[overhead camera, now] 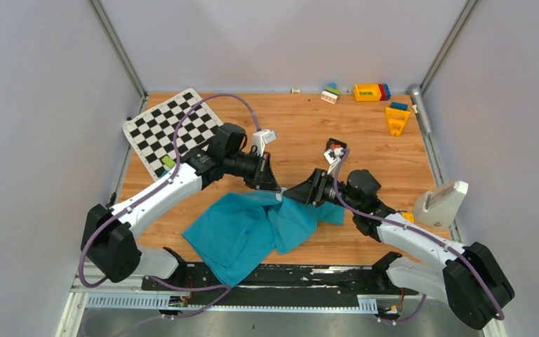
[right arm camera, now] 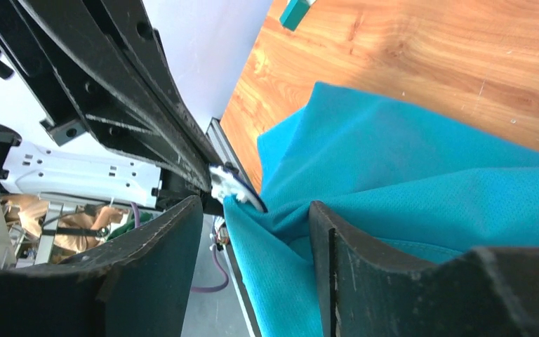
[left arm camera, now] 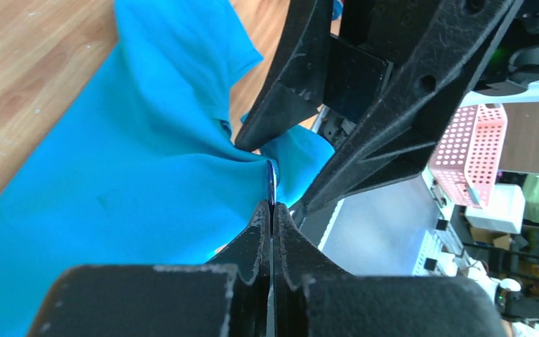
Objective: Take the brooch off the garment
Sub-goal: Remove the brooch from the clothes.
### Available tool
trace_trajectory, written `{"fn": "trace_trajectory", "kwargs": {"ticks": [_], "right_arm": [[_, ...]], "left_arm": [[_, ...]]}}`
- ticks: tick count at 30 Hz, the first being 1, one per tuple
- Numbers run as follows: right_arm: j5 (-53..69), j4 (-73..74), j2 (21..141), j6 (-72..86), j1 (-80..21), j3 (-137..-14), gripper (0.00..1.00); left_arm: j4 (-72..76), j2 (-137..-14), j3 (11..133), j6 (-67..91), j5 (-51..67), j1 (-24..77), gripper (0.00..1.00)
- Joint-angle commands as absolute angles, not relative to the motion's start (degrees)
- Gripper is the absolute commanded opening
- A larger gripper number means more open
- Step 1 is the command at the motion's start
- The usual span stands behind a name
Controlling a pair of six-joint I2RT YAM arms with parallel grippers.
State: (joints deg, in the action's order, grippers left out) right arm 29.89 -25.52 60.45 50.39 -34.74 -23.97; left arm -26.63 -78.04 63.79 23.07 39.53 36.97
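- Right wrist view gives the best look: the brooch (right arm camera: 233, 188), a small white piece with a dark edge, sits at the very peak of the garment (right arm camera: 407, 182). The teal cloth puckers in toward it from every side.
- That pucker says it isn't free. I judge the pin is in the fabric, so the catch is made and the pulling-off is left to do.
- The left gripper (left arm camera: 271, 210) is clamped tight, fingertips pressed together. In its own view a thin dark sliver pokes out between them, which I read as the brooch edge-on. Whether some cloth is nipped in with it, I can't tell.
- The right gripper (right arm camera: 255, 205) stands with its jaws apart, straddling the gathered fold just below the brooch. Cloth lies in the gap against one finger, and nothing is pinched.
- So the brooch is at the left fingertips and just past the right ones, with the two grippers nose to nose.
- From above, the garment's peak is raised off the table (overhead camera: 365, 140) between the arms, and the rest spreads toward the near edge.
- Farther out there's a checkered mat (overhead camera: 172, 130) at the far left and toy blocks (overhead camera: 372, 91) along the back, well apart from all this.
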Motion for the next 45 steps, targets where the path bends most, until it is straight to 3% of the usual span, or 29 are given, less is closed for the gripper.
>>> {"fn": "trace_trajectory", "kwargs": {"ticks": [1,8,15,19,29,35,39,45], "right_arm": [[25.35,-32.70,60.16,54.20,-35.47,-22.90,0.56],[25.95,-32.34,61.36,53.36,-35.99,-23.37,0.40],[26.01,-33.13,59.77,52.88,-36.11,-21.50,0.50],[25.99,-32.96,58.50,52.27,-36.11,-21.18,0.37],[24.69,-33.21,58.48,51.46,-36.84,-20.61,0.26],[22.92,-32.63,59.63,50.28,-37.70,-21.16,0.26],[23.37,-33.56,59.42,51.26,-37.79,-21.01,0.39],[23.24,-35.94,58.22,53.88,-37.77,-20.28,0.31]], "left_arm": [[-18.89,-77.04,62.30,28.17,45.12,36.58,0.00],[-16.52,-76.68,61.36,29.27,45.27,36.46,0.00],[-14.89,-76.47,60.90,30.38,45.50,35.94,0.00],[-13.10,-76.42,60.21,31.42,46.63,35.64,0.00],[-6.26,-76.13,57.38,36.13,48.77,34.35,0.00],[-1.05,-76.23,55.60,39.39,50.25,34.29,0.00],[-3.59,-76.12,55.87,37.43,49.54,34.31,0.00],[-2.41,-76.01,55.15,38.06,49.61,34.35,0.00]]}}
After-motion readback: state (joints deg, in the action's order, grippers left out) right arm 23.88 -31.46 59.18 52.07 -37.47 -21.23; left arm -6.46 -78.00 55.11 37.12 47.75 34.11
